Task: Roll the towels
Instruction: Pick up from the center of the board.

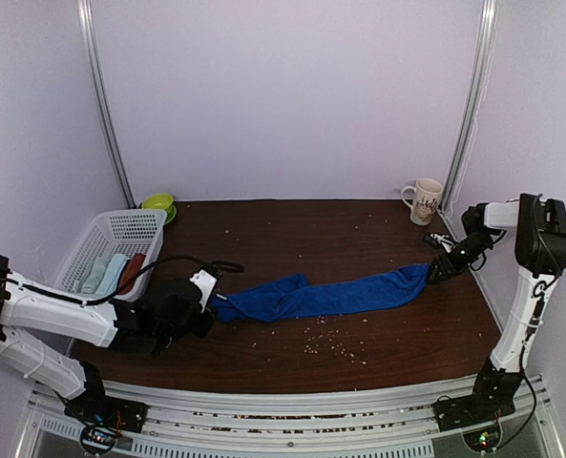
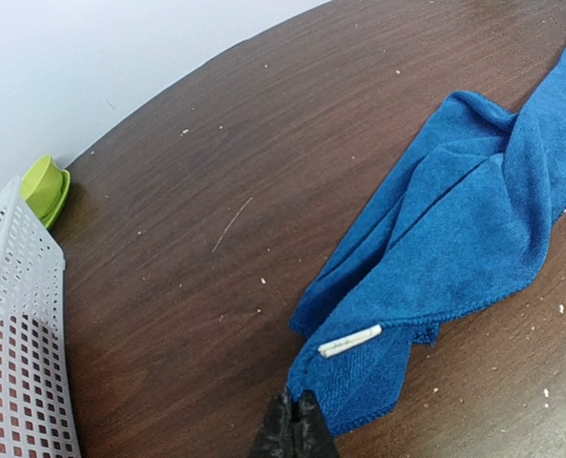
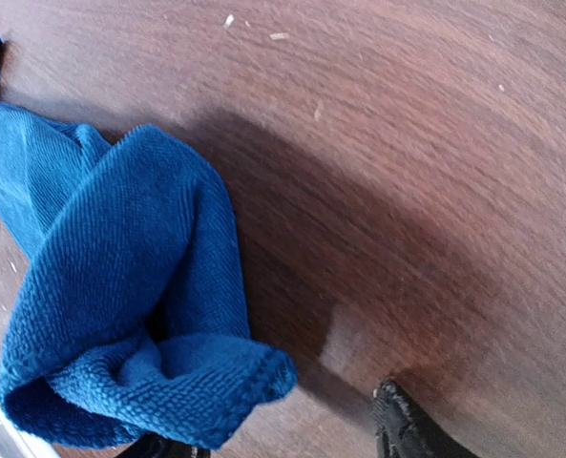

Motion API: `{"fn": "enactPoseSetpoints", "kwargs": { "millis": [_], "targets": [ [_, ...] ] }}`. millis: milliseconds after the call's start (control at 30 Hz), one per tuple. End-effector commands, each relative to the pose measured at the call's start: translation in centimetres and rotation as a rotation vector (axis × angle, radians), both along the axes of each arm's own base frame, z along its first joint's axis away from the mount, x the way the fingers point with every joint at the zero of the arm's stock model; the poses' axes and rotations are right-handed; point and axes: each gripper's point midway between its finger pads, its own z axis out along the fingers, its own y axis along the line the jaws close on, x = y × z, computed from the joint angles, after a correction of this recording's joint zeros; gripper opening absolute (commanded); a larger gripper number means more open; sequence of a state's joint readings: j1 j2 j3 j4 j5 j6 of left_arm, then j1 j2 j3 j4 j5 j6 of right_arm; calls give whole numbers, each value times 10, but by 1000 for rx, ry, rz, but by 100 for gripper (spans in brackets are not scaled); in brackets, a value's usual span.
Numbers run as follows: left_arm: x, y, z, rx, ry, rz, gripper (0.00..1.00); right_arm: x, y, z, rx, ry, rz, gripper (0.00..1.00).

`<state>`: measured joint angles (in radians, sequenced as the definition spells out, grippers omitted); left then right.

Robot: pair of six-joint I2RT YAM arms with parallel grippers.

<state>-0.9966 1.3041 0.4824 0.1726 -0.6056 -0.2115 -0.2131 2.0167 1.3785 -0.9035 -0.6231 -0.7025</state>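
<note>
blue towel (image 2: 454,219): we lose its far end past the left wrist view's right edge.
right gripper (image 3: 283,447): we see one fingertip (image 3: 407,431); the other hides behind the towel.
basket (image 1: 135,229) contents: we see pale and rust-red cloths in the top external view.

The large towel (image 1: 321,296) is royal blue all over, with a fine woven rib and a small white label (image 2: 349,341) near one corner. The table (image 1: 311,234) is dark reddish-brown with a streaky wood grain, dotted with pale specks. The basket (image 1: 120,217) is white, pierced with a grid of little holes; inside it the small towel (image 1: 99,274) is pale mint, beside a rust-red cloth (image 1: 133,272). The bowl (image 1: 158,203) is lime green. The mug (image 1: 425,200) is cream-white with a dark printed pattern. The left arm (image 1: 53,320) and right arm (image 1: 526,305) are white and black. The walls (image 1: 283,95) are pale lilac.
</note>
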Motion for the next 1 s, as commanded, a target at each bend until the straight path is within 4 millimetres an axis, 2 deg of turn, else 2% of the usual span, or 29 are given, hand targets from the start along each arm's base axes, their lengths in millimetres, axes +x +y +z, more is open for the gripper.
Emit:
{"fn": "enactPoseSetpoints", "kwargs": {
  "millis": [0, 167, 333, 567, 700, 800, 967],
  "targets": [
    [5, -7, 5, -41, -15, 2, 0, -5, 19, -9, 53, 53, 26, 56],
    [5, -8, 3, -35, -10, -1, 0, -4, 32, -10, 64, 59, 57, 47],
    [6, -9, 1, -29, -6, -2, 0, -4, 35, -10, 79, 57, 62, 25],
    [6, -11, -2, -18, 0, -7, 0, -6, 37, 4, 89, 24, 96, 1],
    [7, -9, -1, -16, -2, 4, 0, -8, 33, 25, 46, -33, 103, 0],
    [7, -4, 6, -25, -19, 25, 0, -11, 20, 36, -56, -85, 73, 0],
    [2, 7, 35, -100, -83, 30, 0, -32, -2, 53, -209, -120, 17, 0]
  ]
}}
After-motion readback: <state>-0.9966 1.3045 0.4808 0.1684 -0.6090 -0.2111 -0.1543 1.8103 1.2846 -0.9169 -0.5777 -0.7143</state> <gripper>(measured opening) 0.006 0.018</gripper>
